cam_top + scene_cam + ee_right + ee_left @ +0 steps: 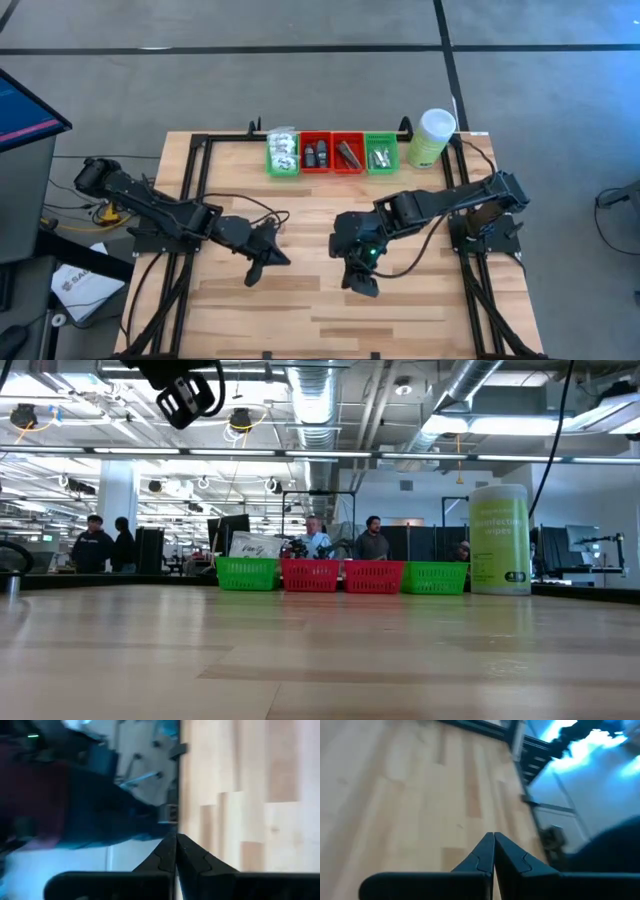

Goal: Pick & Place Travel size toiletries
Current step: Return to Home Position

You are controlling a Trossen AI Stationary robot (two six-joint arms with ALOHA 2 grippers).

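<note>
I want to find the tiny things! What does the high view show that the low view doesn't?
Only the high view looks into the baskets: white packets in the left green basket, silvery tubes in the right green basket. It also shows the left gripper and right gripper, both shut. Only the low view shows people behind the table. Both show the row of four baskets and the pale green canister.

We're looking straight down on whole table (pixel 300 300) from above; low cam's sitting at tabletop, facing baskets (pixel 340 575) both share; wrist cams held well above wood.
</note>
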